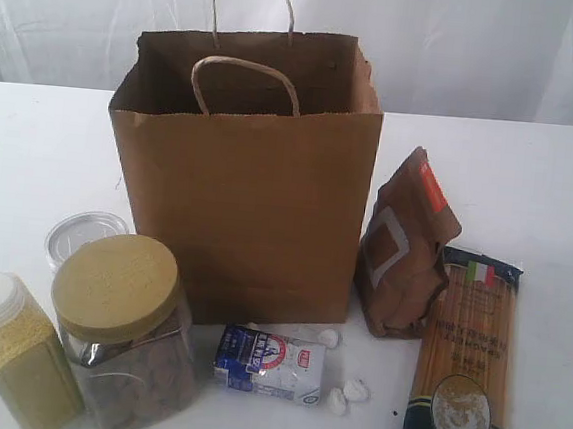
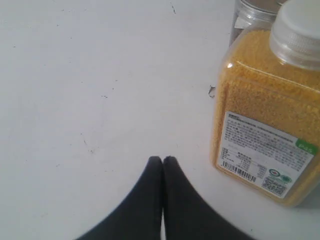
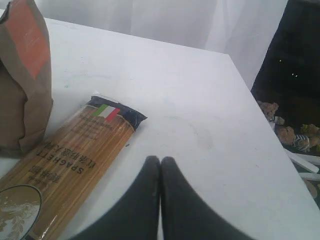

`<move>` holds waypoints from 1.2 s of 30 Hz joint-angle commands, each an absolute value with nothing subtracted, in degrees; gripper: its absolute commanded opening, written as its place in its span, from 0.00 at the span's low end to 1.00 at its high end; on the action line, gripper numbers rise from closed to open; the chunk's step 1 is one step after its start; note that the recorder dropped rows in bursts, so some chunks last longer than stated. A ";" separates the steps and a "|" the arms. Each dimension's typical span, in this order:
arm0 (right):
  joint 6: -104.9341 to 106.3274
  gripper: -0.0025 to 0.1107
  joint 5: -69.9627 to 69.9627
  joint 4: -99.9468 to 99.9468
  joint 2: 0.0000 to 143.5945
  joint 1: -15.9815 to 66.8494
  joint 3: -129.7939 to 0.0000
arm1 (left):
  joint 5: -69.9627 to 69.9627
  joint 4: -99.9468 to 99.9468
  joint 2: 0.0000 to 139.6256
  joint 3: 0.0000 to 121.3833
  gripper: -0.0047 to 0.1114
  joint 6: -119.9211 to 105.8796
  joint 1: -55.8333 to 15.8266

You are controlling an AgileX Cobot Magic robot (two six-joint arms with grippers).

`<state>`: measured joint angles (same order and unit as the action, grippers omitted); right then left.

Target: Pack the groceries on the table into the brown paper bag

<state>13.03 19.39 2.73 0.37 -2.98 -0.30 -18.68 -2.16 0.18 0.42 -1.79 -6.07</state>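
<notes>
The brown paper bag (image 1: pixel 243 191) stands open and upright mid-table. In front of it on the left stand the yellow-grain container (image 1: pixel 18 352), the tan-lidded clear jar (image 1: pixel 125 336) and the small clear-lidded can (image 1: pixel 84 237). A blue-white pouch (image 1: pixel 268 364) lies in front of the bag. To the right are the brown pouch with orange label (image 1: pixel 404 245) and the long spaghetti pack (image 1: pixel 464 366). My left gripper (image 2: pixel 162 159) is shut and empty beside the yellow-grain container (image 2: pixel 265 125). My right gripper (image 3: pixel 160 159) is shut and empty next to the spaghetti pack (image 3: pixel 70 165). Neither gripper shows in the exterior view.
Small white crumbs (image 1: pixel 346 392) lie by the blue-white pouch. The table (image 1: pixel 41 153) is white, and its edge (image 3: pixel 265 125) runs close to my right gripper, with dark clutter on the floor beyond. A white curtain hangs behind.
</notes>
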 commanded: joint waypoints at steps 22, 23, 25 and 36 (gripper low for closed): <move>9.86 0.02 6.98 22.52 0.00 -3.39 0.00 | -19.56 -2.55 0.00 0.00 0.04 -1.56 -5.94; 9.86 0.02 5.27 23.14 0.00 -3.39 0.00 | -19.56 -2.55 0.00 0.00 0.04 -1.56 -5.94; 9.86 0.02 -2.20 24.42 0.00 -3.39 0.00 | -19.56 -2.55 0.00 0.00 0.04 -1.56 -5.94; -10.68 0.02 -26.82 25.22 0.00 -3.39 0.00 | -19.56 -2.55 0.00 0.00 0.04 -1.56 -5.94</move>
